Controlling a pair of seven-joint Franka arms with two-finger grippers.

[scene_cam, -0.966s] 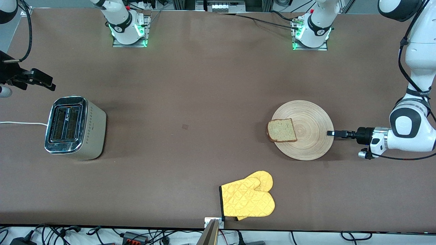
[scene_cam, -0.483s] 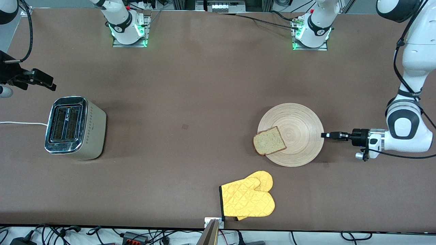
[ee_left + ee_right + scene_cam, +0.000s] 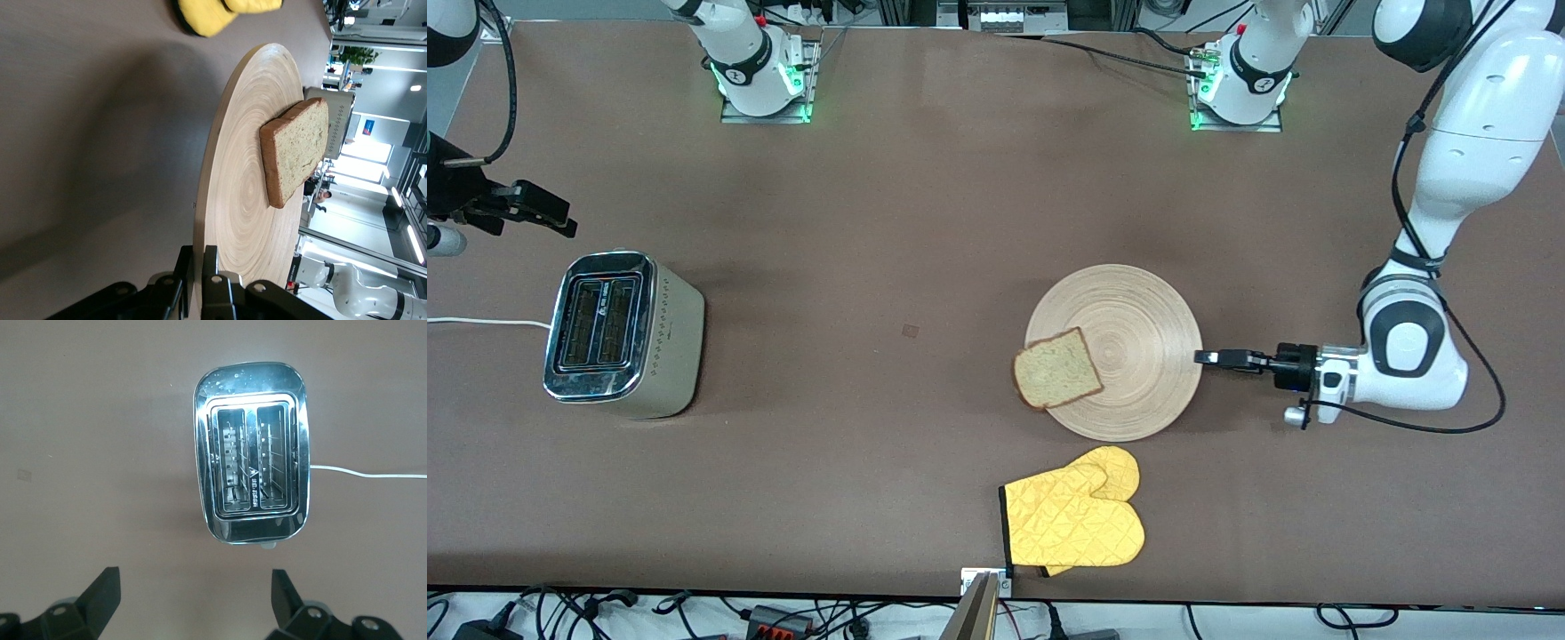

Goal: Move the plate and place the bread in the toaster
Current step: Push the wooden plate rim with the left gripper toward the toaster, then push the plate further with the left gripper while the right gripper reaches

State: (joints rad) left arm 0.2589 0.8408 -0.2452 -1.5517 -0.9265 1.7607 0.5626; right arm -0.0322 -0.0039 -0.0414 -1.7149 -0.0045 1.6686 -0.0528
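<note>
Start from the plate [image 3: 1129, 356] — everything here is placed against it. You have one slice of bread [image 3: 1056, 368] on it, lying flat, not centred: it sits at the plate's edge toward the right arm's end of the table, with one corner hanging past the rim. In the left wrist view the bread [image 3: 297, 157] lies flat on the ringed wood [image 3: 233, 200].

Your left gripper [image 3: 1209, 357] is at the plate's rim on the side toward the left arm's end of the table, a little above the table, with its fingers pinched together on the rim. So the bread lies across the plate from that grip, with the plate's middle between them.

The toaster [image 3: 618, 333] stands well apart from the plate, toward the right arm's end of the table, both slots showing nothing inside, its white cord [image 3: 480, 322] trailing off the table edge. Your right gripper [image 3: 538, 209] hangs in the air near the toaster with its fingers spread wide and nothing in them — in the right wrist view the toaster [image 3: 252, 450] fills the middle.

A yellow oven mitt [image 3: 1074, 516] lies nearer to the front camera than the plate, close to it but not touching.
</note>
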